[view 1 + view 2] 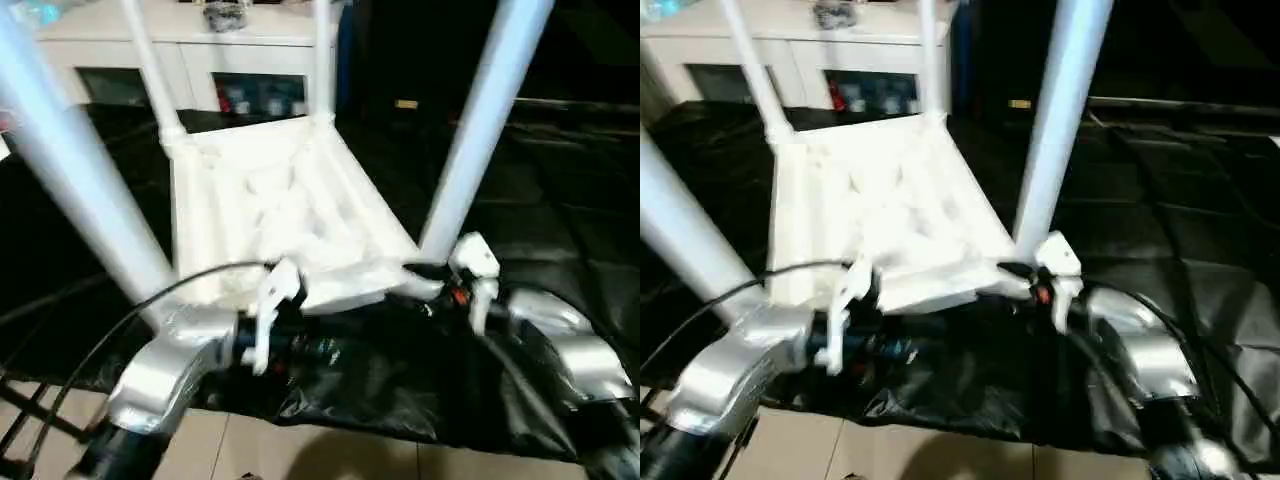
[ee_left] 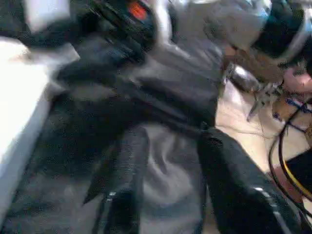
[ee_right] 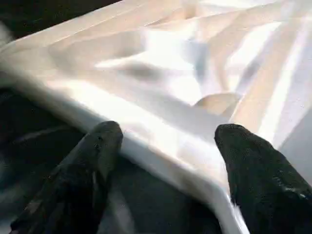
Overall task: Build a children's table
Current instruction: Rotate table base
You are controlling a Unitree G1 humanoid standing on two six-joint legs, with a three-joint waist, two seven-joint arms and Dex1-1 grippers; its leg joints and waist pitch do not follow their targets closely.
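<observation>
nearest the camera lies a pale tiled floor (image 1: 330,455), its joints running under the robot's two silver forearms; over the tiles spreads a crinkled black plastic sheet (image 1: 380,385), glossy, creased, reaching far back and to both sides; the left end effector (image 2: 168,195) hangs over that sheet with its two black fingers (image 2: 122,170) apart and nothing between them, the white rim of the table just beside it; the right end effector (image 3: 168,161) has its fingers (image 3: 253,165) spread wide, one on each side of the table's near rim, astride it but not clamped on it, so it holds nothing firmly that can be seen; the children's table (image 1: 285,215) stands upside down on the black sheet, its ribbed underside facing up; four white legs (image 1: 480,120) rise from the corner sockets, the two near ones large and running out of the top of the head views, the two far ones thin behind; beyond the table the sheet goes on dark; at the back of the room stands a white cabinet (image 1: 190,50) with shelf openings holding small coloured things too blurred to name, and a dark heap on its top; to its right the room is black
</observation>
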